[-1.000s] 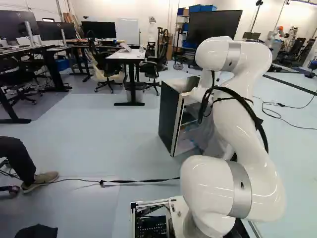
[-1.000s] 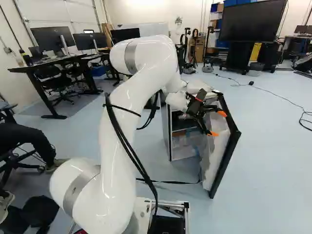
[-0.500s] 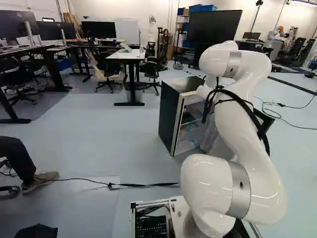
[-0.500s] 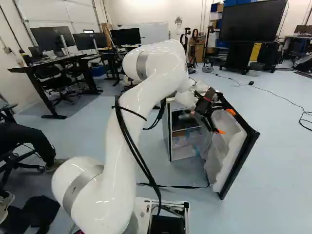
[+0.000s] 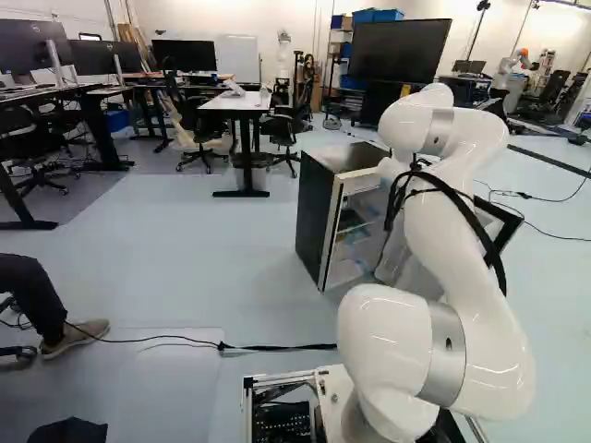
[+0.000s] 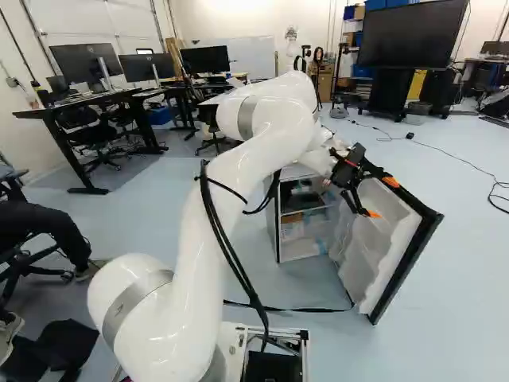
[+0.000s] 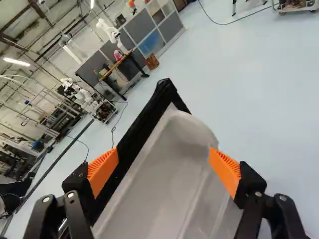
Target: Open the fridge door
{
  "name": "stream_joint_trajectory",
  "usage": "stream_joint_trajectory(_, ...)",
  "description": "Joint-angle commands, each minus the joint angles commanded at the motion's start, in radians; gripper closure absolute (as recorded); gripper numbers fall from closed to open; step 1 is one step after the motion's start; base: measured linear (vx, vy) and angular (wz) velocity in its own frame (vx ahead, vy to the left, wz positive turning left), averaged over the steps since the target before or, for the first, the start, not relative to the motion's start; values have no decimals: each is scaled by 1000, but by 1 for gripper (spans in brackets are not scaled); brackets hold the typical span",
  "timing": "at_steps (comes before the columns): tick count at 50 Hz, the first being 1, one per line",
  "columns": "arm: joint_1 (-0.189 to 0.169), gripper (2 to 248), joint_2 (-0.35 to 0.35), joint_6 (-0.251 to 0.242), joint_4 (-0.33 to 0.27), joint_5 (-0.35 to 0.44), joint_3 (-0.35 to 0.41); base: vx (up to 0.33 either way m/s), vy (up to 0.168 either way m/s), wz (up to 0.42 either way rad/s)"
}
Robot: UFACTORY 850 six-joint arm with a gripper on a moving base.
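Observation:
In the right base view my gripper (image 6: 381, 198) is at the upper inner side of the fridge door (image 6: 374, 243), which stands wide open from the fridge (image 6: 301, 247). The left base view shows the fridge's dark side (image 5: 314, 217), with my arm hiding much of the door. Seen from the wrist, the gripper (image 7: 164, 167) has its fingers spread wide, one beside the door's black frame (image 7: 144, 124), the other over the edge of its white liner (image 7: 174, 169). Whether a finger touches the door, I cannot tell.
A cable (image 6: 290, 308) runs along the floor before the fridge. A white-topped table (image 5: 235, 101) with chairs stands behind it. A large screen (image 6: 411, 33) is at the back. Another robot (image 7: 108, 31) stands far beyond the door. A person's leg (image 5: 35, 291) shows at the left.
The door has swung wider, away from the fridge body, and my arm and gripper have moved the same way. The floor cable has slid a little. The base has not moved.

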Motion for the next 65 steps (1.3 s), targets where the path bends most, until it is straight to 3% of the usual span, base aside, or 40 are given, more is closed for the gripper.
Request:
stream_joint_trajectory(24, 26, 3, 95, 0, -9, 0, 183, 0, 0, 0)
stream_joint_trajectory(65, 117, 3, 262, 0, -146, 0, 498, 0, 0, 0)
